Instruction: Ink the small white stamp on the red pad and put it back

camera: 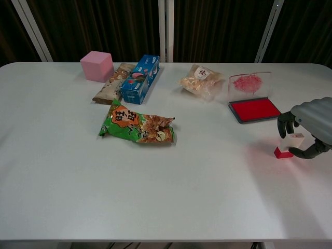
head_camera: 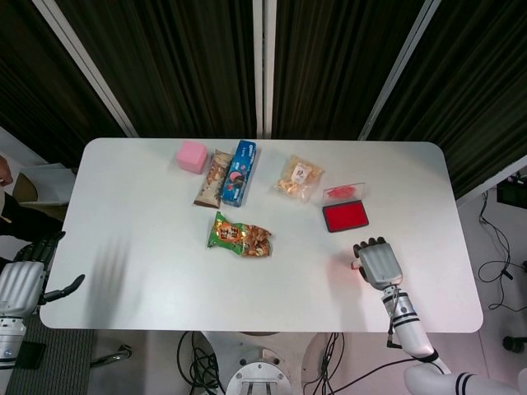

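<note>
The small white stamp (camera: 291,141) with a red base stands upright on the table in front of the open red ink pad (camera: 254,109) (head_camera: 345,216). My right hand (camera: 307,126) (head_camera: 379,262) is cupped around the stamp, fingers behind it and thumb in front. I cannot tell whether they touch it. From the head view only a red sliver of the stamp (head_camera: 355,267) shows beside the hand. My left hand (head_camera: 22,283) hangs off the table's left edge with fingers apart and holds nothing.
Towards the back of the white table (camera: 207,197) lie a pink cube (camera: 97,66), a brown snack packet (camera: 110,83), a blue box (camera: 140,79) and a clear snack bag (camera: 201,79). A green snack bag (camera: 137,129) lies mid-table. The pad's lid (camera: 249,83) stands behind the pad.
</note>
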`<state>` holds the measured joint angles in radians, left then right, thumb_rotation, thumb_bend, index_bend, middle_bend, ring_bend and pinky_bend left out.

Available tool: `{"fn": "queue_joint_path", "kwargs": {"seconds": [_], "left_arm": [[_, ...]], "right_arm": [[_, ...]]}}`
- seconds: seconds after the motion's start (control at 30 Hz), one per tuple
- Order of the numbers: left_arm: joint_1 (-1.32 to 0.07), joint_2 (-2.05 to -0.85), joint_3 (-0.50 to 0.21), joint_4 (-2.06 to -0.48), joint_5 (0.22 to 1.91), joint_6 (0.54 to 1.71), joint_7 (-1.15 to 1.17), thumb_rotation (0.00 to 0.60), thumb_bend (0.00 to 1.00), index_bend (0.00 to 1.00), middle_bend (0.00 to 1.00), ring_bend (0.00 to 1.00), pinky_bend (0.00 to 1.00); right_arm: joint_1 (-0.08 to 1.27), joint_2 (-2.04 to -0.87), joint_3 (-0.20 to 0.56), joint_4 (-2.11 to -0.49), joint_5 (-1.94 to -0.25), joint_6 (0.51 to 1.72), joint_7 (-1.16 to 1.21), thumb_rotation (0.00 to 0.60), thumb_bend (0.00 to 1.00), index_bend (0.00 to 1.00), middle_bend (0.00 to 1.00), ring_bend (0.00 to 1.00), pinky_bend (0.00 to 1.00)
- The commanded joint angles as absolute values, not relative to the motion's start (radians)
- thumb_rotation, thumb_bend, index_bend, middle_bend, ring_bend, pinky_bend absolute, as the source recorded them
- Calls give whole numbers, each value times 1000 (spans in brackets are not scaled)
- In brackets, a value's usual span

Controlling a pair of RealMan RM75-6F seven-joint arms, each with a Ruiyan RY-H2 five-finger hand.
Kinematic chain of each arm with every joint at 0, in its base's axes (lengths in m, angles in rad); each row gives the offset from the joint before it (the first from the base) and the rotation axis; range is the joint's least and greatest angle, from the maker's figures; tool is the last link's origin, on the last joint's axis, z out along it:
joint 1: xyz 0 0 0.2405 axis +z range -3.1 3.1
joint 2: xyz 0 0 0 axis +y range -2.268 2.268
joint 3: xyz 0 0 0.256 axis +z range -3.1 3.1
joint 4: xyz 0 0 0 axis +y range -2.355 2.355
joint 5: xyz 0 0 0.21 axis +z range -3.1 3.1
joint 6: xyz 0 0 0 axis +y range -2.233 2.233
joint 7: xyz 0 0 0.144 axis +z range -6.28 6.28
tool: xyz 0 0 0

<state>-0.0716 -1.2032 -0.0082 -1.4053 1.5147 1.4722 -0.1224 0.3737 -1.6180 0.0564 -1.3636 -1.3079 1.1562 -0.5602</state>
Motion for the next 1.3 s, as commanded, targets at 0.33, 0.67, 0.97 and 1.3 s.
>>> {"fn": "queue_joint_path", "kwargs": {"seconds": [0.33, 0.67, 0.97, 1.3], "left_arm": [[-70, -1202, -8, -1410, 1509, 1469, -115, 143, 159, 85, 118, 118, 206], [-68, -1203, -8, -1401, 1508, 1469, -126, 153, 159, 84, 118, 118, 205], [-63, -1202, -8, -1399, 1508, 1475, -130, 152, 159, 85, 118, 118, 206], [-67, -1201, -11, -1400, 1506, 1469, -127, 152, 158, 85, 118, 118, 206]], "right_arm": [[381, -1629, 55, -1349, -1302, 1148, -559, 600, 216, 536, 507, 385, 345], [383, -1639, 54, -1340, -1297, 1150, -569, 600, 261, 556, 526, 401, 345], [384, -1637, 53, -1342, -1300, 1152, -562, 600, 304, 571, 533, 403, 345], [406, -1555, 94, -1443, -1312, 1170, -555, 600, 338, 586, 543, 427, 376]]}}
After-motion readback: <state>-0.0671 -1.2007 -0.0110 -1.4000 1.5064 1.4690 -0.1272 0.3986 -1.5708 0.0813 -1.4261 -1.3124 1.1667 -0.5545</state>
